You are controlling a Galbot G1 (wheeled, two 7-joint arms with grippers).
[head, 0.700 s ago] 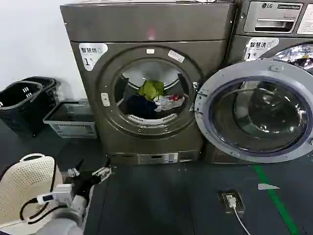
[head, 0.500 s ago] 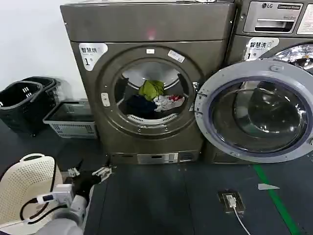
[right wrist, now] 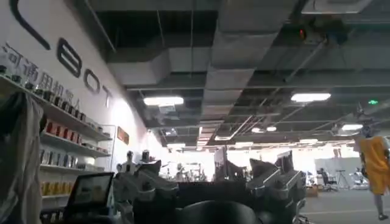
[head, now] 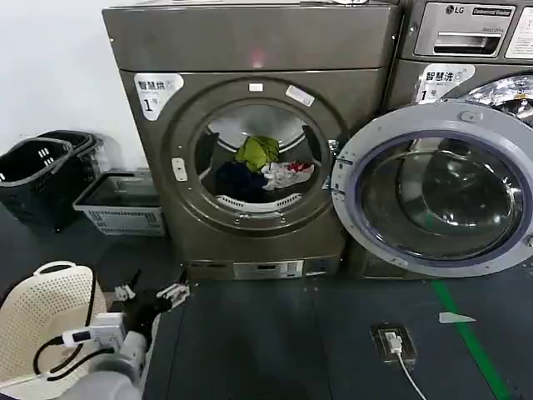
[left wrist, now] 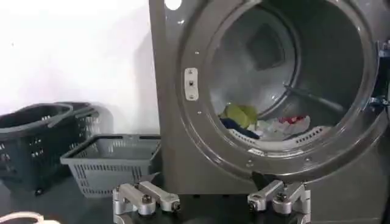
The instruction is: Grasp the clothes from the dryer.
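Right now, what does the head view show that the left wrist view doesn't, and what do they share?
Head view alone: the open round door swung right, the LG machine behind it, and a white basket beside the left arm. Left wrist view alone: the dryer's drum back wall up close. Both share the dryer, the clothes in the drum, the grey crate, the black baskets and the open left gripper.
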